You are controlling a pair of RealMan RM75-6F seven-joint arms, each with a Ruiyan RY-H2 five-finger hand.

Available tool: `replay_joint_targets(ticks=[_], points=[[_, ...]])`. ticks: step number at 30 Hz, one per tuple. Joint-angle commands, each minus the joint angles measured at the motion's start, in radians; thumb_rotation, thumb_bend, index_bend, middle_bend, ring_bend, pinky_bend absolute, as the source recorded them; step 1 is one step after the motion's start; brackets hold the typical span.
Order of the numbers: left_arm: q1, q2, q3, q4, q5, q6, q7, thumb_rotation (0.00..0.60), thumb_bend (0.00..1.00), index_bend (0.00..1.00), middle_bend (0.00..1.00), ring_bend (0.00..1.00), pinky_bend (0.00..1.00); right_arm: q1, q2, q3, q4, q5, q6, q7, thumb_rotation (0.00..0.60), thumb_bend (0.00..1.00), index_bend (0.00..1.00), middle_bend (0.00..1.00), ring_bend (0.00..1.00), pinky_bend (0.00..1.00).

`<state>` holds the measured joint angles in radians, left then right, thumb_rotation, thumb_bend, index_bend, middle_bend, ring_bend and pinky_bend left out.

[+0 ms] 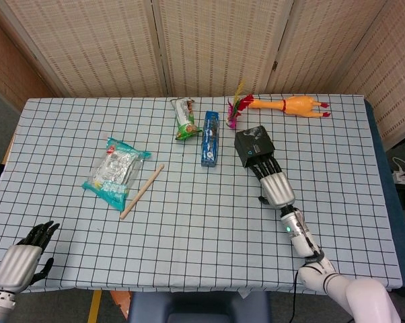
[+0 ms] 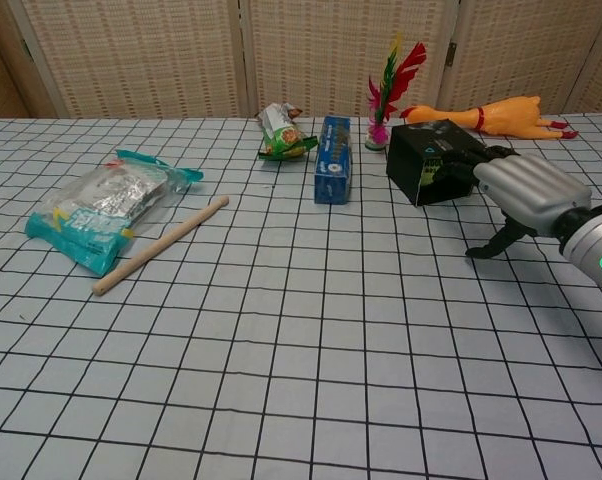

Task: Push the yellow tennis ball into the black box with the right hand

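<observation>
The black box point(image 1: 251, 142) point(image 2: 431, 148) lies on its side right of the table's middle, with its opening facing my right hand. That hand point(image 1: 275, 183) point(image 2: 526, 190) has its fingers stretched straight into the opening and its thumb spread out to the side, touching the cloth. It holds nothing. Only a sliver of the yellow tennis ball point(image 2: 427, 172) shows inside the box beside the fingers; the head view hides the ball. My left hand point(image 1: 21, 259) hovers over the table's near left corner, empty, fingers apart.
A blue carton point(image 1: 211, 138) point(image 2: 333, 160) lies just left of the box. Behind it are a feather shuttlecock point(image 1: 233, 111) and a rubber chicken point(image 1: 290, 104). A green snack bag point(image 1: 184, 119), a teal packet point(image 1: 115, 171) and a wooden stick point(image 1: 141, 192) lie further left.
</observation>
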<state>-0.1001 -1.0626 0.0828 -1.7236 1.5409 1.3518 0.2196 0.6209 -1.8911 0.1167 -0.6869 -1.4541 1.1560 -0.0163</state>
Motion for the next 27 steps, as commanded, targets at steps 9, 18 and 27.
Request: replay_joint_targets(ticks=[9,18,27], points=[[0.004,0.008,0.002,-0.002,0.013,0.011,-0.017,0.600,0.45,0.03,0.04,0.06,0.41,-0.163,0.259,-0.012,-0.518,0.031,0.184,-0.359,0.600,0.02,0.16,0.08,0.01,0.09],[0.007,0.013,0.002,0.000,0.011,0.015,-0.031,0.600,0.45,0.03,0.04,0.06,0.42,-0.291,0.389,-0.044,-0.658,-0.022,0.360,-0.303,0.600,0.02,0.00,0.00,0.00,0.00],[0.013,0.009,0.005,-0.006,0.011,0.017,-0.008,0.600,0.45,0.04,0.04,0.06,0.42,-0.362,0.389,-0.064,-0.612,-0.034,0.415,-0.325,0.600,0.02,0.00,0.00,0.00,0.00]])
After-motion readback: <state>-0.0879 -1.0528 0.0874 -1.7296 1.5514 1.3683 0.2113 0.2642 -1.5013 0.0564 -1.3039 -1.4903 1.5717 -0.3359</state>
